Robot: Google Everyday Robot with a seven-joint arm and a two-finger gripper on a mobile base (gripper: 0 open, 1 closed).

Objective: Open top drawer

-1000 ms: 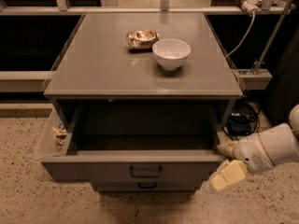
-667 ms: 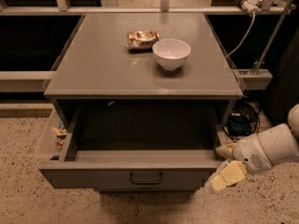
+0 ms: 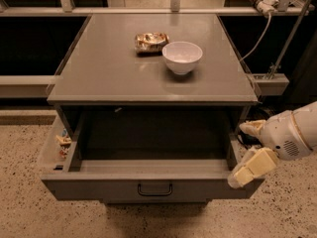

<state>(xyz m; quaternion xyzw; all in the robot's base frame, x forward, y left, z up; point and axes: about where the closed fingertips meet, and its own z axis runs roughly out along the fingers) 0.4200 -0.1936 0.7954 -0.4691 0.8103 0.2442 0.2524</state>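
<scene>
The top drawer (image 3: pixel 148 188) of the grey cabinet stands pulled far out, its deep dark box open to view. Its wide grey front carries a small black loop handle (image 3: pixel 155 190) at the centre. My gripper (image 3: pixel 250 150) is at the drawer's right front corner, off the handle. One cream finger (image 3: pixel 252 166) lies against the front's right end, the other (image 3: pixel 251 128) is by the drawer's right side wall. The fingers are spread apart and hold nothing.
A white bowl (image 3: pixel 182 57) and a crinkled snack packet (image 3: pixel 151 41) sit on the cabinet top (image 3: pixel 109 68). Small items (image 3: pixel 63 140) lie in a narrow side tray left of the drawer. Speckled floor lies around; cables and a rail stand at right.
The drawer has slid further out toward the camera, hiding the lower drawer fronts. My gripper has moved up at its right front corner.
</scene>
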